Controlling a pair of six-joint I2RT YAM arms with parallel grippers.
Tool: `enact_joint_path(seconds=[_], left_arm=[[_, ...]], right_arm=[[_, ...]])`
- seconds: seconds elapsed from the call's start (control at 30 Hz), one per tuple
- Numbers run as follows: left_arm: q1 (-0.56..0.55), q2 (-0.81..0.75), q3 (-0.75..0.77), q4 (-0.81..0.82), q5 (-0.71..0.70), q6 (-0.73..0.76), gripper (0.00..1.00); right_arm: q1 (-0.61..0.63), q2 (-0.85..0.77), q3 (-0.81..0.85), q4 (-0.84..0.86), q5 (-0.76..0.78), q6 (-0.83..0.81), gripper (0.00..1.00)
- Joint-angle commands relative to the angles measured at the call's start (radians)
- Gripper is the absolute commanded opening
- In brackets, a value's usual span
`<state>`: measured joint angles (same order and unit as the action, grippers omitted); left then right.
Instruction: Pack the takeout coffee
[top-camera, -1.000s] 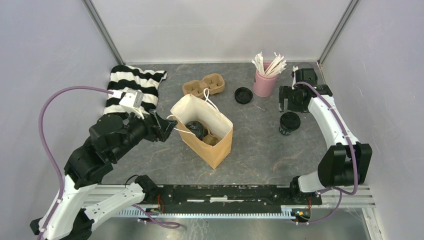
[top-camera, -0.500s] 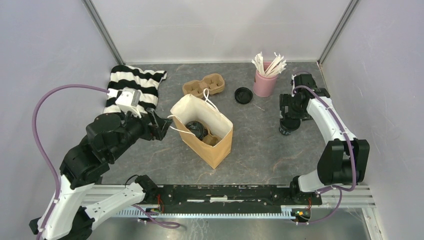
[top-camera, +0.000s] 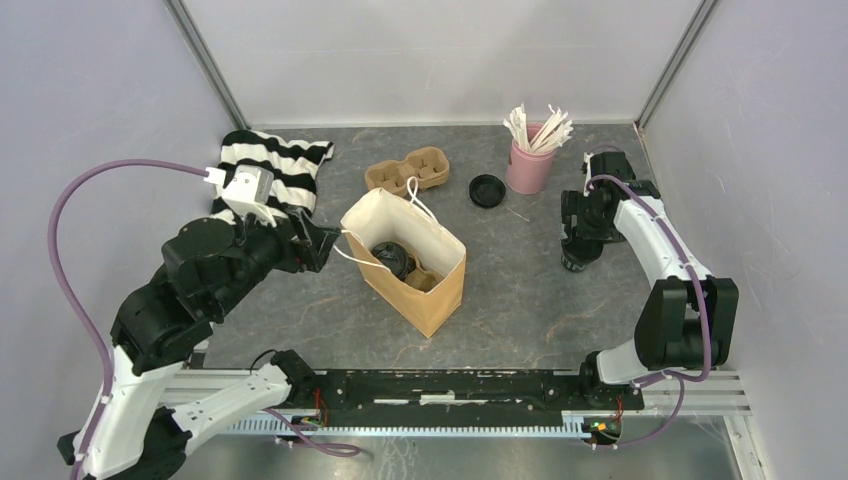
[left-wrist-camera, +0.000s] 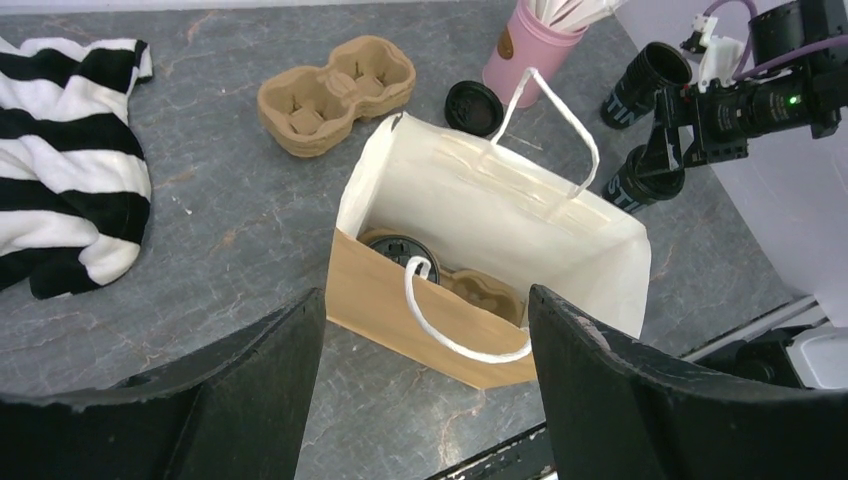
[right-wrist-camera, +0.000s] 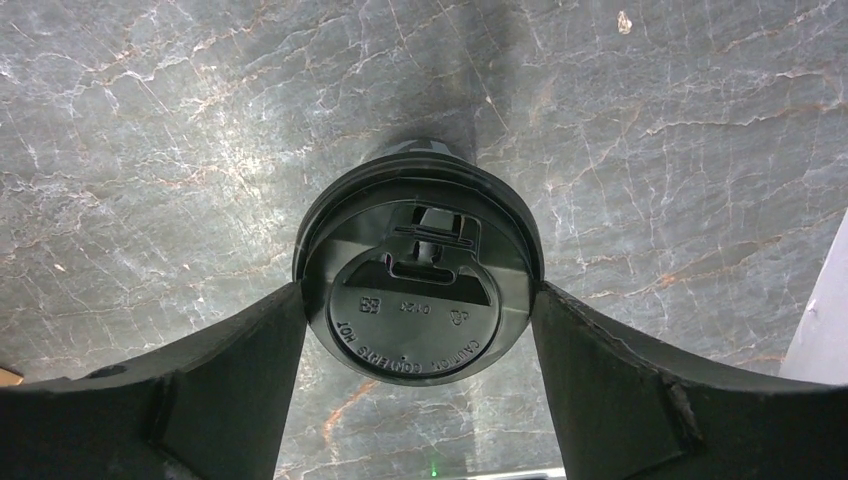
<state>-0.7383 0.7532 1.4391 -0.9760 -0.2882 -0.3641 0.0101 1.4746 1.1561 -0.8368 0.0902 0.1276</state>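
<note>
Lowered since a second ago, the right claw (right-wrist-camera: 418, 295) straddles the lidded black cup (right-wrist-camera: 420, 335) on the table (right-wrist-camera: 200, 120) right of the paper bag (top-camera: 405, 262), fingers (right-wrist-camera: 250, 370) at its lid rim, clamped or not I cannot tell, while the left claw (left-wrist-camera: 425, 300) hangs spread beside the bag holding the other cup (left-wrist-camera: 400, 248).

— What can we read here?
— On the lid (right-wrist-camera: 418, 300), raised letters curve along the edge, upside down to us: "CAUTION CONTENTS HOT".
— And on the cup (left-wrist-camera: 640, 180)?
— We see pale letters on its side. We make out "ST" and little more.
— The pink cup (left-wrist-camera: 525, 60)?
— It has a brown label, too small for us to read.
</note>
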Motion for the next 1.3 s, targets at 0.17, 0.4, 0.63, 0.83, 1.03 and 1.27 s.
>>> enact_joint_path(seconds=[0.17,0.4,0.63,0.83,1.03,1.27], left_arm=[[-0.004,0.074,0.127,-0.036,-0.074,0.015,0.81],[-0.004,0.224,0.250,-0.106,-0.131,-0.060,0.83],[0.077,0.463,0.443,-0.206,-0.097,-0.088,0.91],[0.403,0.600,0.456,-0.231,0.338,-0.018,0.83],[0.419,0.633,0.346,-0.178,0.501,0.032,0.80],[0.419,0.675,0.216,-0.139,0.493,0.077,0.67]], right_arm=[[-0.004,0.002,-0.034,0.029,-0.040,-0.016,0.79],[-0.005,-0.031,-0.008,0.008,-0.069,-0.039,0.74],[-0.005,-0.134,0.019,-0.019,-0.177,-0.090,0.74],[0.019,-0.260,0.051,-0.009,-0.275,-0.120,0.69],[0.152,-0.301,0.174,0.019,-0.397,-0.155,0.67],[0.287,-0.265,0.421,-0.022,-0.442,-0.169,0.66]])
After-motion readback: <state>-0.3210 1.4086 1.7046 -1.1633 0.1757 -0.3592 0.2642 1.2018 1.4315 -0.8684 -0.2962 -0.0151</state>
